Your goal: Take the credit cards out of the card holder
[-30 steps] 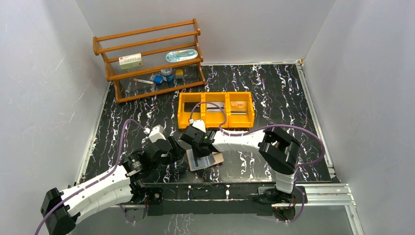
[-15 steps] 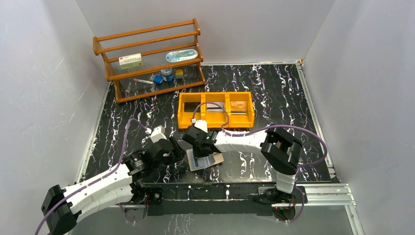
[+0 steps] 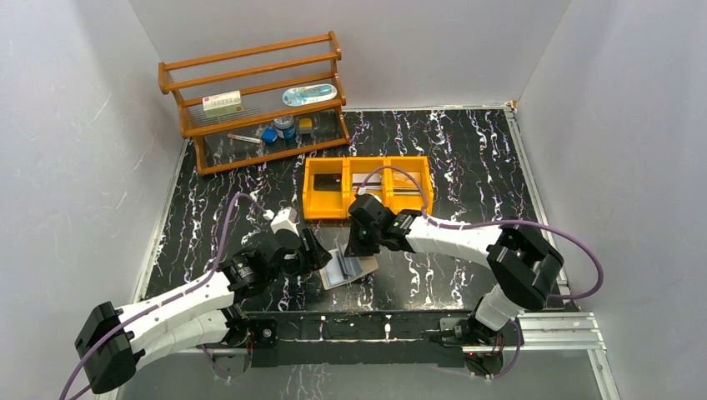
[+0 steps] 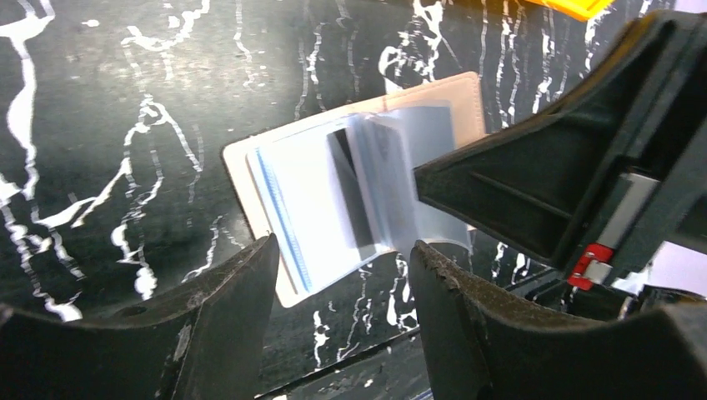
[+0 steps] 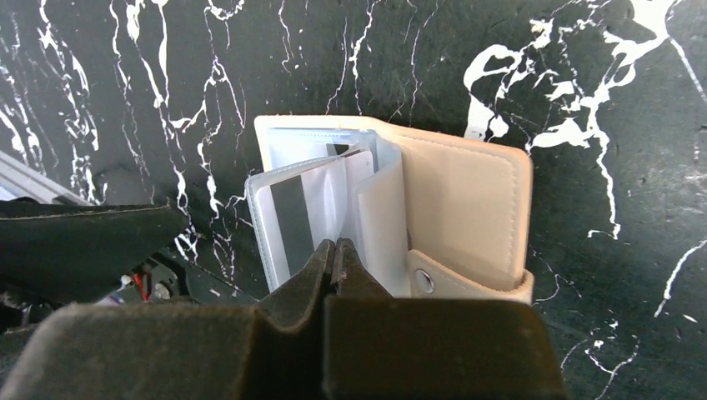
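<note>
Card holder (image 3: 348, 268) lies open on the black marbled table (image 3: 475, 158), near the front edge between the two arms. Its tan cover is down and its pale pocket leaves are fanned upward.

Left side: the left gripper (image 4: 342, 254) is moving above the table, just beside the holder's left edge. Its jaws are partly open and hold nothing. In the left wrist view the holder shows between the two fingers, but contact cannot be confirmed. Judgement: it is moving towards the raised leaves.

Centre: the leaves stand partly upright rather than flat. A pale card (image 5: 288, 218) with a dark stripe shows in the raised leaf.

Right side: the right gripper (image 5: 334, 250) comes down over the holder from the far side. Its jaws are pressed together on the near edge of that raised leaf. Judgement: it is pinching the striped card itself. The clear sleeve may be caught with it, and the pictures do not settle this. Such a hold would explain the lifted leaves.

Further right and back: a yellow tray (image 3: 413, 211) with three compartments holds loose cards (image 3: 407, 179), well apart from the holder. Judgement: the task is partly done, with at least one card yet to come out.

Risk noted: the whole holder may rise with the card.
</note>
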Robot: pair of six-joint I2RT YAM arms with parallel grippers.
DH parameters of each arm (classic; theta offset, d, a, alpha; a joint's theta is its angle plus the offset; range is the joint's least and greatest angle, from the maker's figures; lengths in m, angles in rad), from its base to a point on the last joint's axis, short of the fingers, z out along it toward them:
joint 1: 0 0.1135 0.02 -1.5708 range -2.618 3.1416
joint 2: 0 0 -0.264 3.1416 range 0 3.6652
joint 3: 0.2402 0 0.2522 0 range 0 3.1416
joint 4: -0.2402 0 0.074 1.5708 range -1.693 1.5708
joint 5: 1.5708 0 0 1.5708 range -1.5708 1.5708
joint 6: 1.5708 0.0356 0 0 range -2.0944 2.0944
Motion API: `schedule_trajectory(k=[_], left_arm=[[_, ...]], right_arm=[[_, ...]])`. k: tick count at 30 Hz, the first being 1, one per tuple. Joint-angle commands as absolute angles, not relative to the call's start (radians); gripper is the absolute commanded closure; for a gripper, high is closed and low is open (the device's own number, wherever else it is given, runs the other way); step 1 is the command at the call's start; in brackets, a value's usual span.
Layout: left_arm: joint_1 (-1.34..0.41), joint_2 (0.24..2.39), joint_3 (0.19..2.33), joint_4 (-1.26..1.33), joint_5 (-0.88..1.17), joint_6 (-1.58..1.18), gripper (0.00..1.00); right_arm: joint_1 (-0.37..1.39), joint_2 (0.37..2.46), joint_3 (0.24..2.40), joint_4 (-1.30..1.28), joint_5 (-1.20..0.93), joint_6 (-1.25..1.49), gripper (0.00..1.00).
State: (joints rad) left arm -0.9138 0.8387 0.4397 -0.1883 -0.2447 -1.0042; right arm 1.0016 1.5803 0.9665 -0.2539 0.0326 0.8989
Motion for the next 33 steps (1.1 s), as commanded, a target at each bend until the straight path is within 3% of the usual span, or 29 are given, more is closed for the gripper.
schedule_trajectory(k=[1,8,14,19,26,33], left_arm=[[-0.917,0.875,0.476,-0.053,-0.163,-0.947,0.42],[-0.917,1.019,0.496,0.088,-0.085,-0.966,0.41],[-0.917,1.052,0.487,0.079,-0.142,-1.027,0.42],[-0.918,0.952,0.488,-0.132,-0.316,-1.098,0.42],[-0.917,0.836,0.475,-0.383,-0.457,-1.167,0.39],[-0.916,0.742,0.455,-0.463,-0.497,-1.192,0.39]], right_arm=[[0.968,1.532,0.917,-0.145,-0.063,0.928,1.0],[0.924,1.525,0.847,-0.089,-0.111,0.946,1.0],[0.907,1.517,0.843,-0.096,-0.12,0.92,1.0],[0.928,1.543,0.86,-0.094,-0.134,0.89,0.83],[1.037,1.628,0.994,-0.244,0.065,0.858,0.61],[1.111,1.703,1.097,-0.353,0.201,0.817,0.55]])
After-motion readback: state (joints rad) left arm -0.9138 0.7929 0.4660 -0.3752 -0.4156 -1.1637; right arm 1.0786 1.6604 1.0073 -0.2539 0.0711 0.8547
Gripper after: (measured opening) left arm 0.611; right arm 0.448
